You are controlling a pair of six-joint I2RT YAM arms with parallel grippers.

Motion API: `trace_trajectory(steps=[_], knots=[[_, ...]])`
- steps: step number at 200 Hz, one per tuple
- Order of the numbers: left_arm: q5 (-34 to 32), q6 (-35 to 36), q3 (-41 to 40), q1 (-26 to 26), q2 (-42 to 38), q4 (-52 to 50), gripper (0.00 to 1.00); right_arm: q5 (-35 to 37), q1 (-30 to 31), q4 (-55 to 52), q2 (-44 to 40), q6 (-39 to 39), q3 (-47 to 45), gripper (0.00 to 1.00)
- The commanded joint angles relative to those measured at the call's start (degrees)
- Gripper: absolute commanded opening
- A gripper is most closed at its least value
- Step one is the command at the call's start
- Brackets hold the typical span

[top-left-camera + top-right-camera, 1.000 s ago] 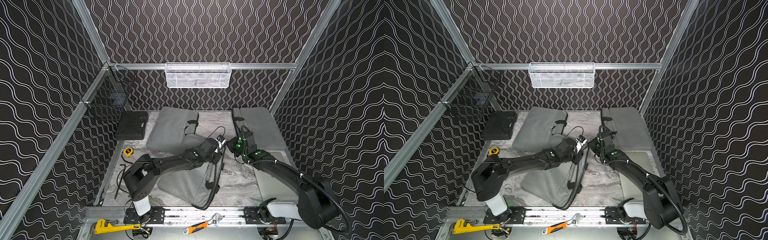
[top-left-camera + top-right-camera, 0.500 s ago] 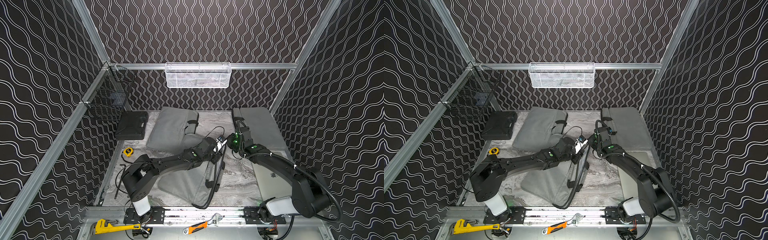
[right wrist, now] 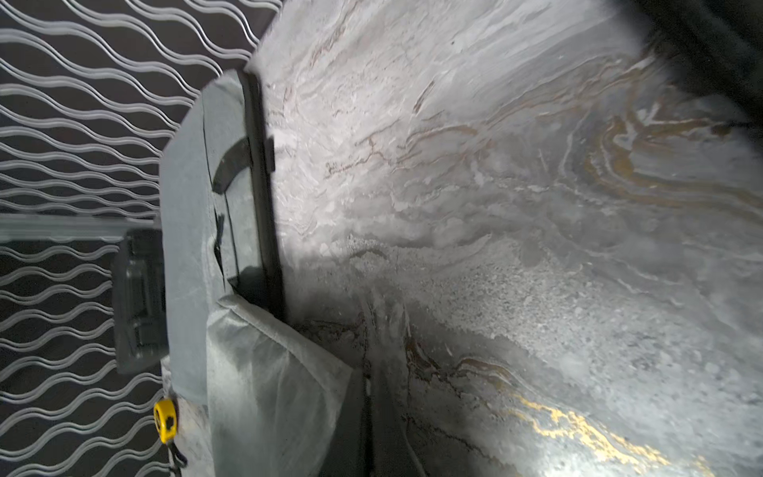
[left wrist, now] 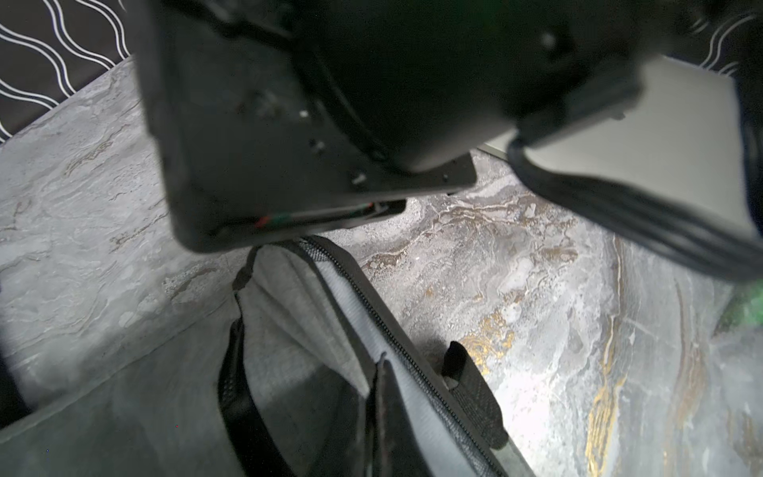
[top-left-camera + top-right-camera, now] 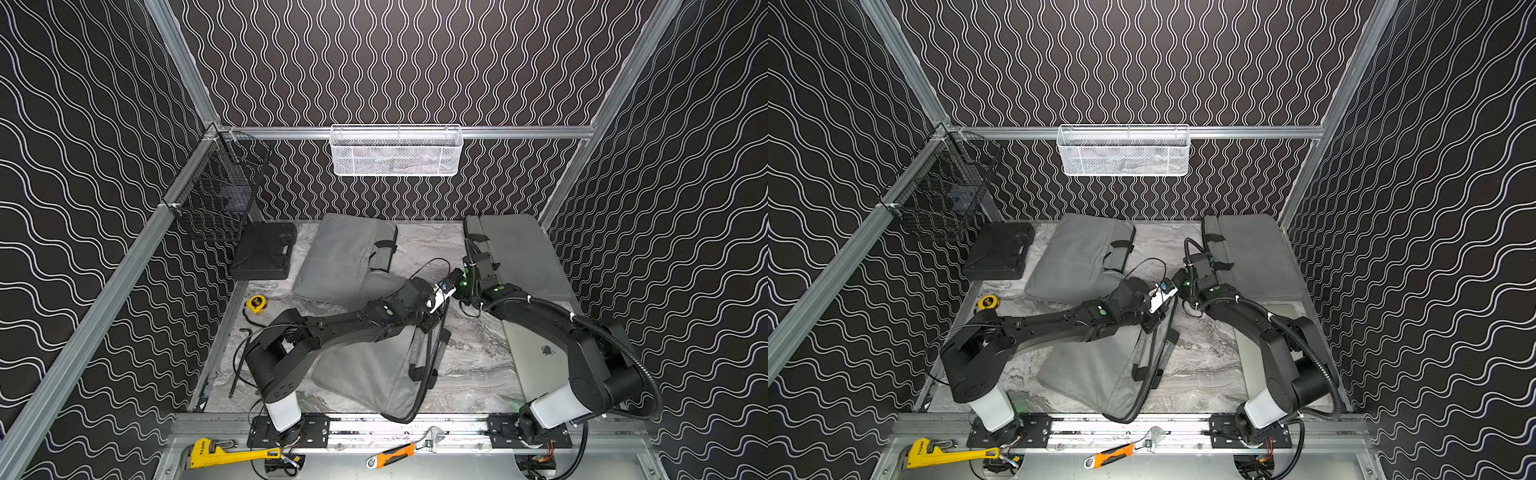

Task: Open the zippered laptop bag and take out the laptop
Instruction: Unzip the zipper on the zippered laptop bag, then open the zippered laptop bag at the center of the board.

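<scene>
1. State of left gripper [image 5: 429, 327]: clamped on the raised zip rim of the laptop bag [image 5: 365, 374], above the middle of the surface [image 5: 469, 370].
2. State of right gripper [image 5: 457, 282]: clenched, just beside the left wrist, tip pointing toward it. Contents, if any, not discernible.
3. Position of laptop bag: front edge, centre. Mouth unzipped and gaping toward the right edge. Open zipper [image 4: 396, 342] and pale lining [image 4: 351, 305] exposed in the left wrist view.
4. Position of laptop [image 5: 544, 353]: outside the bag, flat along the right edge near the front-right corner, lid shut, logo up, partly covered by the right arm.
5. At the back edge, centre: second grey bag [image 5: 340, 257], lying flat, one corner under the left arm.
6. In the back-right corner: third grey bag [image 5: 515, 249], just behind the right gripper.
7. In the back-left corner: black case [image 5: 264, 253]. Near it, by the left edge: yellow tape measure [image 5: 255, 303].
8. On the back rail: white mesh basket [image 5: 397, 149]. On the left rail: black wire basket [image 5: 216, 203].
9. On the frame below the front edge: yellow pipe wrench [image 5: 224, 455] and orange-handled wrench [image 5: 399, 451].
</scene>
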Motion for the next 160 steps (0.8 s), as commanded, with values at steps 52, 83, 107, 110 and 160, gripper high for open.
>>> trace_trajectory(steps=[52,83,107,110,160], knots=[[13.01,2.35,-0.3,-0.83,-0.48,1.42,0.0,0.12,-3.41,0.44,-0.75,-6.38,1.37,0.0],[15.6,-1.7,-0.59,2.27,-0.64,1.76,0.0,-3.25,-7.94,3.73,-6.87,-4.27,-3.08,0.33],[17.2,-2.61,0.01,3.88,-1.5,0.53,0.0,-4.21,-9.7,1.51,-12.52,-8.23,-4.25,0.49],[17.37,-2.61,0.25,4.08,-1.47,0.17,0.0,-4.36,-9.8,0.85,-13.07,-8.89,-4.23,0.5],[24.59,-1.55,5.44,8.36,-2.47,-8.42,0.0,-13.78,-9.57,1.24,-23.63,-8.39,-15.53,0.49]])
